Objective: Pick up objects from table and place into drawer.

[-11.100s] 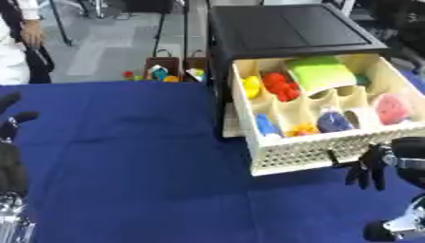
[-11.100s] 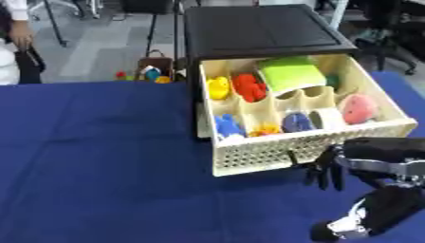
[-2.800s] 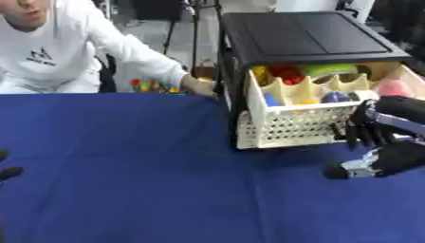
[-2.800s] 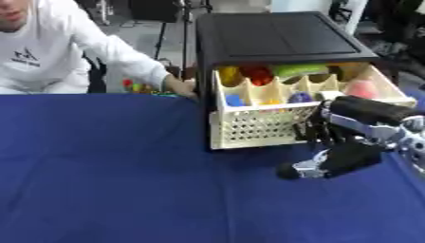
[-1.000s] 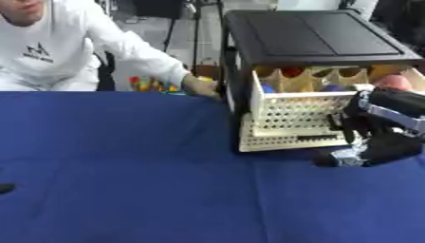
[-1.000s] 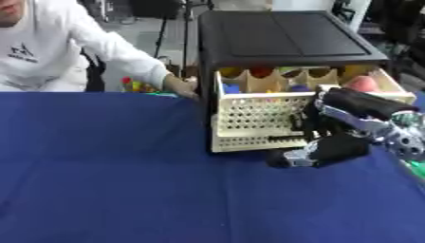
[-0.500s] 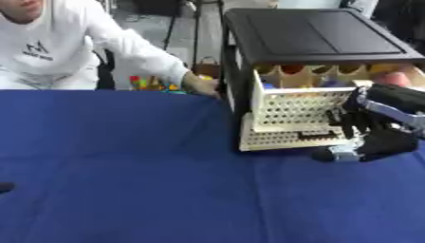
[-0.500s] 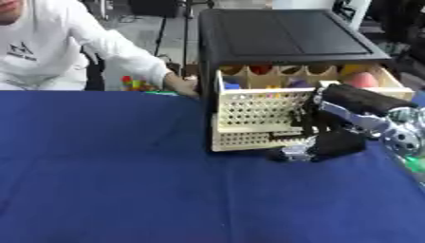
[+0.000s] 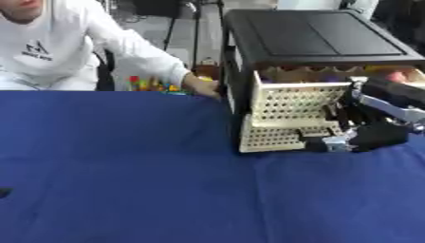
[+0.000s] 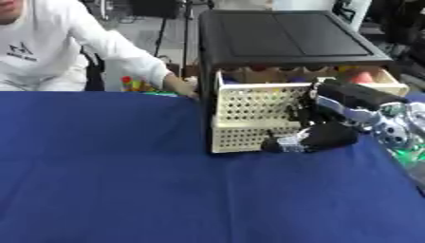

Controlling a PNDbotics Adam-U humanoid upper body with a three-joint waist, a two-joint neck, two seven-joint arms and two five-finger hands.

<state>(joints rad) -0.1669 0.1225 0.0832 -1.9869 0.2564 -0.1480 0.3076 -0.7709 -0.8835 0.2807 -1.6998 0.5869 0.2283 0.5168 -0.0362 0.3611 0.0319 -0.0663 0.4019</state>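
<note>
Drawer pushed almost shut, right hand at its front.
Right hand (image 10: 319,135) sits at center right, touching the front of the drawer (image 10: 257,116), fingers too blurry to tell; the drawer slides straight back into the cabinet (image 10: 282,35), away from the hand. Toys inside barely show.

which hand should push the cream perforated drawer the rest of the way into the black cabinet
Right. The robot's right hand is already against the front of the cream perforated drawer, which sticks partly out of the black cabinet. The left hand shows only as a dark tip at the far left edge.
</note>
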